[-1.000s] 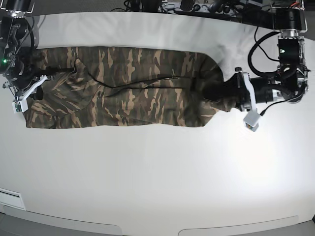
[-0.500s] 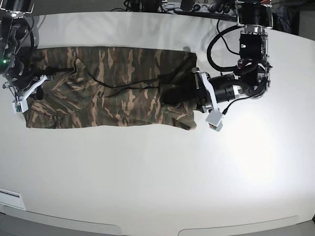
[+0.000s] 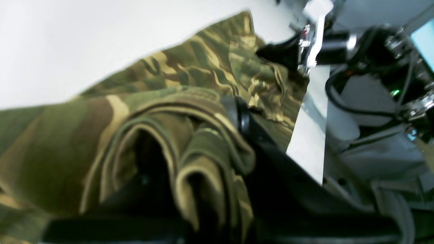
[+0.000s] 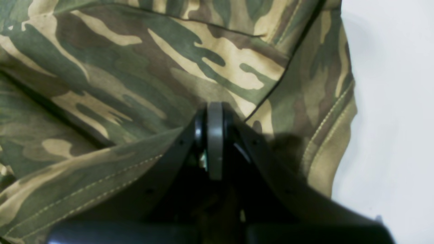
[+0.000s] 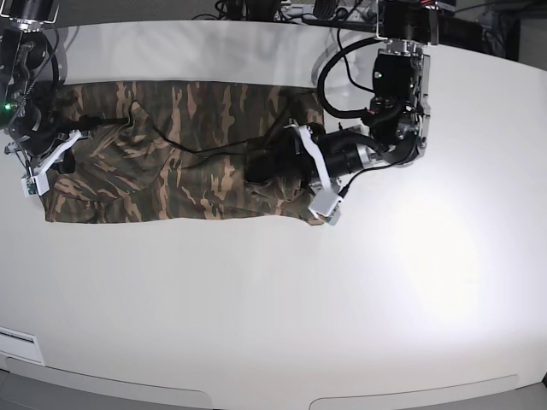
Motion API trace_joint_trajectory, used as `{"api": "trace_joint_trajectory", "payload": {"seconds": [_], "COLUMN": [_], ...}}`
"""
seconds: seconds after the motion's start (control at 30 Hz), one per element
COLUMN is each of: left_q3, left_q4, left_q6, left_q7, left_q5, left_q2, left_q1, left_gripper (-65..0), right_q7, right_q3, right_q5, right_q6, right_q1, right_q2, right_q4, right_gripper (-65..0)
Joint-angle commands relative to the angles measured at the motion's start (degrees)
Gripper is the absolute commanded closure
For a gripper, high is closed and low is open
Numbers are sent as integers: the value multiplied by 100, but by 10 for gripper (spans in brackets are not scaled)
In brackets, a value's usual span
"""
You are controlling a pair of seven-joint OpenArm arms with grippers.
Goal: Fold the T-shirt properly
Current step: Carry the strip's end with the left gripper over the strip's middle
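Observation:
The camouflage T-shirt (image 5: 162, 171) lies stretched across the back half of the white table (image 5: 282, 299). My left gripper (image 5: 256, 171) is shut on the shirt's right end and holds it doubled back over the body. In the left wrist view its fingers (image 3: 239, 117) pinch a thick bunch of layered cloth (image 3: 190, 152). My right gripper (image 5: 79, 138) rests at the shirt's left end. The right wrist view shows that gripper (image 4: 214, 108) shut, with creases of the T-shirt (image 4: 142, 67) meeting at its tip and a stitched hem (image 4: 325, 135) to its right.
Cables and equipment (image 5: 342, 13) crowd the far table edge. The left arm's body (image 5: 397, 77) rises over the table right of the shirt. A white label (image 5: 17, 346) sits at the front left corner. Bare tabletop spreads in front of the shirt.
My left gripper has carried the shirt's right end leftward, folding it over the body, so the shirt's outline is shorter. The right gripper has stayed in place at the left end.

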Motion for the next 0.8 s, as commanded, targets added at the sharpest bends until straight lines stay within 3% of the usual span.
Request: {"api": "trace_joint_trajectory", "payload": {"seconds": [0.0, 0.23, 0.33, 0.4, 0.57, 0.7, 0.77], "left_q3": [83, 417, 426, 424, 431, 431, 483], "left_q4": [79, 79, 79, 79, 81, 81, 79], "left_q6": [-62, -62, -62, -62, 599, 1405, 1373], "left_q7": [-219, -634, -798, -885, -879, -879, -798], "left_q5": [-70, 168, 101, -26, 28, 354, 437], "left_q2": [61, 105, 105, 192, 435, 463, 463], "left_q1": [-83, -92, -118, -179, -433, -531, -511], "left_gripper": [0, -13, -285, -377, -377, -364, -335], "right_q7": [-621, -621, -643, -645, -756, -977, -990], "right_q3": [-46, -46, -46, -46, -46, -46, -46], "right_q5": [-94, -92, -90, -87, -55, 212, 205], "right_q6": [127, 125, 125, 125, 125, 127, 127], "right_q1": [-107, -107, -107, -107, -107, -109, -107], "right_q2": [4, 4, 4, 4, 4, 4, 7], "right_q4": [-63, -63, -63, -63, -63, -63, -63], "right_gripper": [0, 0, 0, 0, 0, 0, 0]}}
